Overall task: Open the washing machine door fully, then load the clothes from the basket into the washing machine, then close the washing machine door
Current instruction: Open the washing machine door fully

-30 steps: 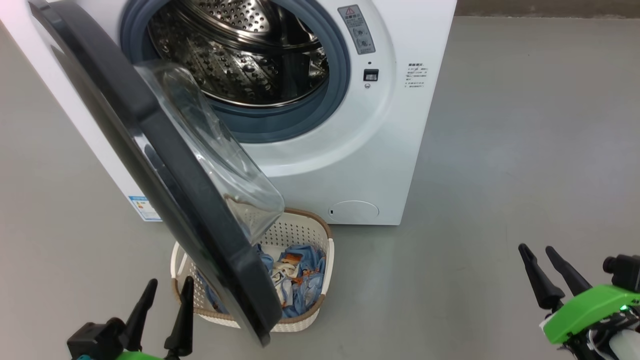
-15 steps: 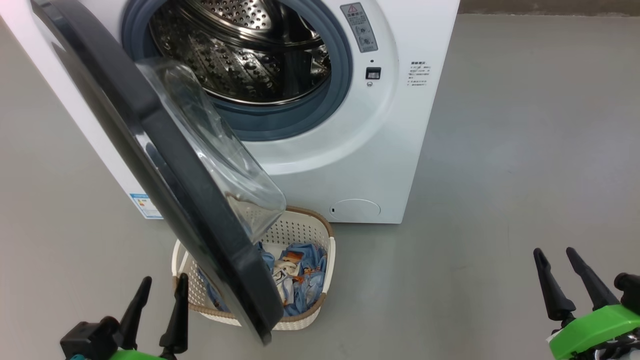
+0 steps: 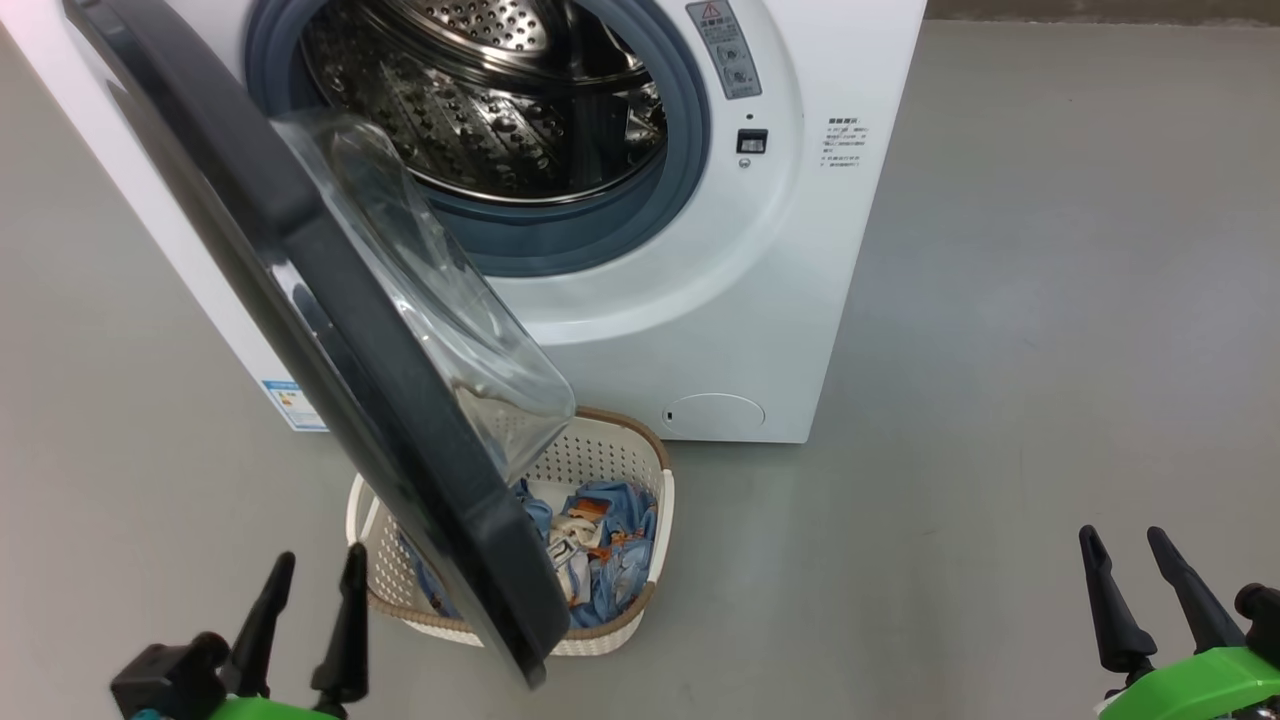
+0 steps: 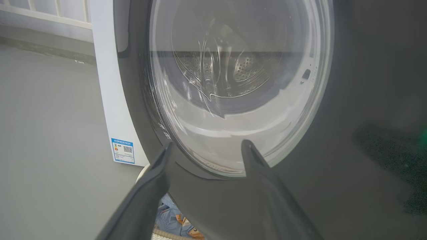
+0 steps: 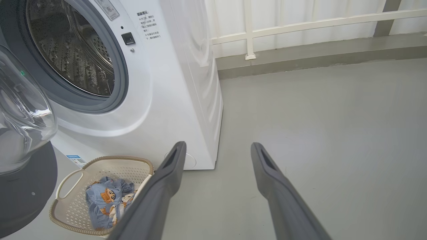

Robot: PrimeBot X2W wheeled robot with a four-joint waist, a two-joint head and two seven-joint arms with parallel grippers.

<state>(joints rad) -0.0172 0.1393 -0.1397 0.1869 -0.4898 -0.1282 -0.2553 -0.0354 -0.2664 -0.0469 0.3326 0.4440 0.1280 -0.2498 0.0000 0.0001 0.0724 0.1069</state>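
Left tool (image 3: 320, 556) released, empty, just before the round black-rimmed glass door (image 3: 330, 320). Right tool (image 3: 1122, 537) also spread, well apart. Door part-open, overhanging cream perforated plastic basket (image 3: 664, 520) holding light-blue printed clothes (image 3: 612, 550). White boxy front-loading washing machine (image 3: 700, 330): nothing loaded in view. Full opening, loading, closing remain.

The washing machine door (image 3: 290, 290) stands swung out toward me at a slant. Its black rim and glass bowl are squarely between my left gripper (image 3: 321, 552) and the basket (image 3: 600, 455), and the rim hangs over the basket's left half. The basket's right half lies uncovered, so the clothes (image 3: 605, 545) can be reached from above and from the right. My right gripper (image 3: 1121, 531), fingers spread, has open grey floor (image 3: 950, 450) between it and the basket. The drum mouth (image 3: 480, 100) of the washing machine (image 3: 760, 330) gapes right of the door, with a way in past the bowl's right edge. Left of the door, the floor runs free along the machine's side.
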